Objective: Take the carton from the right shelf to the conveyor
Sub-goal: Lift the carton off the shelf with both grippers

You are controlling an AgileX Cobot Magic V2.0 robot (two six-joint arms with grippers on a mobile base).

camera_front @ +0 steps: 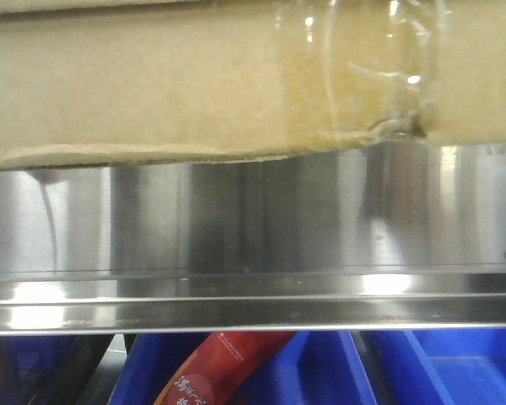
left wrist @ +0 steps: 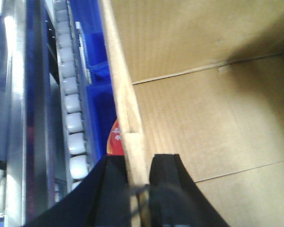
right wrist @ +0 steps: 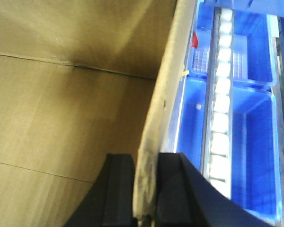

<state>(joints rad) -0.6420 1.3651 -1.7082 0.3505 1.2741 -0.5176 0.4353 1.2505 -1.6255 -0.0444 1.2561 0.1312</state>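
Front view: the carton [camera_front: 152, 84] fills the top, its taped lower edge directly above the right shelf [camera_front: 253, 228] rail, with blue bins [camera_front: 438, 371] below. Left wrist view: the left tool [left wrist: 138, 163] pinches the carton's side wall between 2 fingers. Right wrist view: the right tool [right wrist: 146, 161] pinches the opposite wall likewise, beside more blue bins.

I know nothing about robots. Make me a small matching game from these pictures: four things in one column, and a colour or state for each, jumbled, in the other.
Things:
1. carton
2. right shelf
3. bins
4. left gripper

Descriptions:
a. blue plastic, below the steel rail
b. black, pinching a wall edge
c. brown cardboard
d. shiny, reflective metal

Pairs: 1-c, 2-d, 3-a, 4-b
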